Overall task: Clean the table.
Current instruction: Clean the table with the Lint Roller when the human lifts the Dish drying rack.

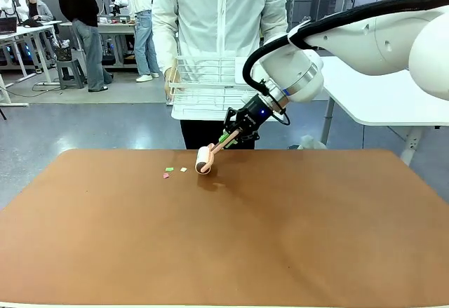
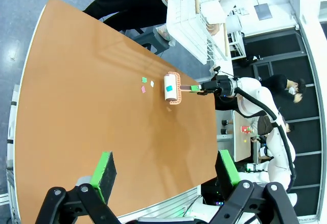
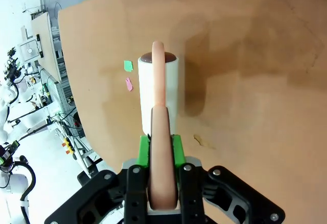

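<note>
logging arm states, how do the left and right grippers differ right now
The left gripper stands open with nothing between its pads; the right gripper is shut on the pink handle of the lint roller. The left gripper hangs high above the table; the right gripper sits low at the far side, the roller beside small paper scraps. Both are black with green pads.

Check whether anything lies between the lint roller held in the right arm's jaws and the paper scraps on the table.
Nothing visible does. Only bare table separates the lint roller from the pale scrap, the green scrap and the pink scrap just to its left in the front view.
</note>
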`<state>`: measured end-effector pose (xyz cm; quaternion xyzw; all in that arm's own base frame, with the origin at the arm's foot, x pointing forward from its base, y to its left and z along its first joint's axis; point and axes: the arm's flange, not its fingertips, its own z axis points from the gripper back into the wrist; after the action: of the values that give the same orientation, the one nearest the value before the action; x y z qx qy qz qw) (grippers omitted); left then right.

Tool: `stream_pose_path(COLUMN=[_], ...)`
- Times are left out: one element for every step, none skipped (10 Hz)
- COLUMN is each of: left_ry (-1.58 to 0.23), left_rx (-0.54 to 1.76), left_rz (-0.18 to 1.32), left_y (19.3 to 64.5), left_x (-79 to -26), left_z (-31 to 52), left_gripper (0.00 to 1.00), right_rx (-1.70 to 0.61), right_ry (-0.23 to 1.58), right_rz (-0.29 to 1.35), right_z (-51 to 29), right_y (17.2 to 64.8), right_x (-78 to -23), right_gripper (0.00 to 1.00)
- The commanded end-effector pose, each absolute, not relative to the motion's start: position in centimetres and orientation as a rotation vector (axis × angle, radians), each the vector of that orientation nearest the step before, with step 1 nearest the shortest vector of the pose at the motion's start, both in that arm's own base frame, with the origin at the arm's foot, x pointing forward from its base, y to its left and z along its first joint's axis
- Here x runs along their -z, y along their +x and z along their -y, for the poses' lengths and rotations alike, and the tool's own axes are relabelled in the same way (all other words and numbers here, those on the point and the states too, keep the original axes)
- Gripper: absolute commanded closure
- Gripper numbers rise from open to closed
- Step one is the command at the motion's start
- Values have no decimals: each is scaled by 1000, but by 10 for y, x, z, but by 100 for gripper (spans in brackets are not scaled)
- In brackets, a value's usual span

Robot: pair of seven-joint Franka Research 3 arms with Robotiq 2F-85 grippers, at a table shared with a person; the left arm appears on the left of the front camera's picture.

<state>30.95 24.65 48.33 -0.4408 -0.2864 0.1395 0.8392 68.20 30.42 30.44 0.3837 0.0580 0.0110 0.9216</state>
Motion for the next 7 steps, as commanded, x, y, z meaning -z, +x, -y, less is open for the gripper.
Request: stream_pose_path(left_ry=[-946, -946, -946, -946, -946, -946, -946], left_rx=[-277, -277, -277, -277, -277, -277, -277], left_rz=[621, 621, 621, 621, 621, 621, 621], left_y=[307, 307, 307, 307, 307, 307, 307], left_x=[-484, -484, -484, -484, -484, -484, -484], left_z=[-248, -248, -248, -248, -248, -248, -248], left_gripper=[0, 0, 0, 0, 0, 0, 0], right_rx=[10, 11, 18, 15, 17, 14, 11], right_ry=[768, 762, 738, 720, 714, 724, 726], right_rz=[-130, -131, -119, -125, -140, -141, -133], right_z=[-312, -314, -317, -321, -325, -328, -331], right_y=[683, 683, 682, 680, 678, 677, 676], right_x=[-305, -302, -298, -294, -289, -288, -290], right_gripper=[79, 79, 79, 79, 79, 79, 79])
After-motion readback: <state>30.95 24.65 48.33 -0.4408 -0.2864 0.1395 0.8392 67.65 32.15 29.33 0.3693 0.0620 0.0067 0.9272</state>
